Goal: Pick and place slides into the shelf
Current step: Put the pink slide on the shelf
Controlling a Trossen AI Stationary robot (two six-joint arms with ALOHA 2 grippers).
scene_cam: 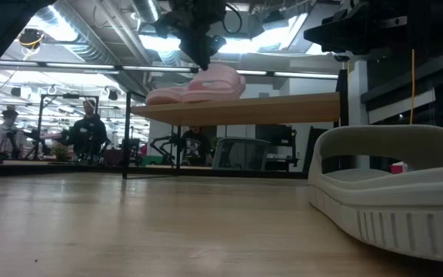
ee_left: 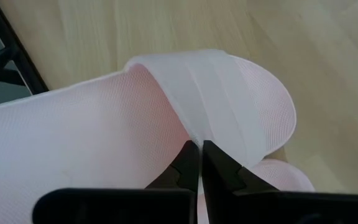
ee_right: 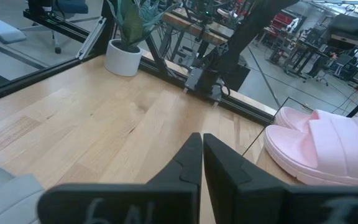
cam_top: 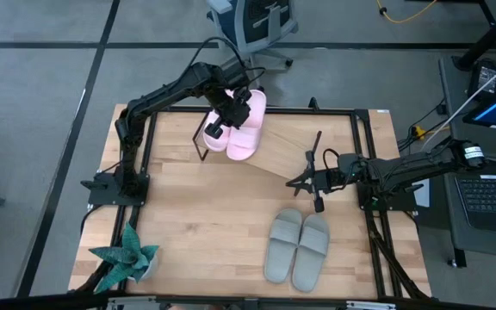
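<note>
Two pale pink slides lie side by side on the slanted wooden shelf at the table's far side, soles on the board. My left gripper is shut and points steeply down onto the right pink slide. The grey-green pair rests on the tabletop near the front right; one of them fills the low view's right side. My right gripper hovers shut over the table at mid right, touching nothing. My left gripper comes from above, slanting down, and its shut fingertips meet the pink slide where the strap's edge joins the footbed. Nothing is between the fingers. The slide lies flat on the shelf board.
A potted plant stands at the front left corner. The shelf's thin black frame stands at the board's left end. Bare shelf board stretches to the right of the pink pair. People and desks show in the room beyond.
</note>
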